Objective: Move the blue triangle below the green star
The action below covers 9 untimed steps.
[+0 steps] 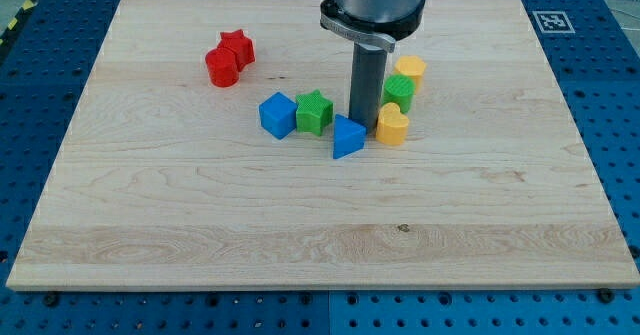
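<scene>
- Camera view, the only one. Wooden board (300, 225) on a blue pegged bench; blocks clustered in the upper middle of the board, nearer the top edge than the bottom.
- Tool: a bare rod, no jaws to spread or press together, pinching nothing. My tip (364, 122) sat on the board surface between the blue triangle (346, 138) and the yellow heart-like block (392, 125).
- Task's thing: the blue triangle lay just to the view's lower left of my tip, touching or nearly so; contact could not be settled at this size.
- The green star (314, 111) stood to the view's upper left of the triangle, close beside it. The triangle was therefore lower right of the star, not yet straight below it.
- Key relation: the triangle lay leftward and slightly bottomward from my tip, and the goal spot lay further left again. Judged that a push toward the board's left edge, with a slight lean to the bottom edge, would carry it under the star.
- Risk, as judgement: too level a push could drive the triangle into the star or the blue cube (278, 115) sitting at the star's left.
- Others: green cylinder (400, 93) and yellow cylinder (409, 71) to the view's upper right of the rod; red star (237, 46) and a second red block (221, 66) toward the top left corner, well apart from the work.
</scene>
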{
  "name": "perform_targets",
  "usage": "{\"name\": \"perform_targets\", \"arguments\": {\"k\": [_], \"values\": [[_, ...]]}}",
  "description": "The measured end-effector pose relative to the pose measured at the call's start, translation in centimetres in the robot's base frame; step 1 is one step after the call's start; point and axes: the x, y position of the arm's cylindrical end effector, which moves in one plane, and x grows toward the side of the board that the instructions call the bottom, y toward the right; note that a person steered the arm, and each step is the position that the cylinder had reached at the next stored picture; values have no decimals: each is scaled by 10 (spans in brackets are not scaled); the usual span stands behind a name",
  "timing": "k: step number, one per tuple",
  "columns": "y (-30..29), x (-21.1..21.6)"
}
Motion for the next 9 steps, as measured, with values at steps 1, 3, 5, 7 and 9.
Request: {"name": "perform_targets", "arguments": {"k": [1, 3, 5, 7, 9], "values": [[0, 8], [0, 20], [-4, 29], [-13, 9], [-15, 53]]}}
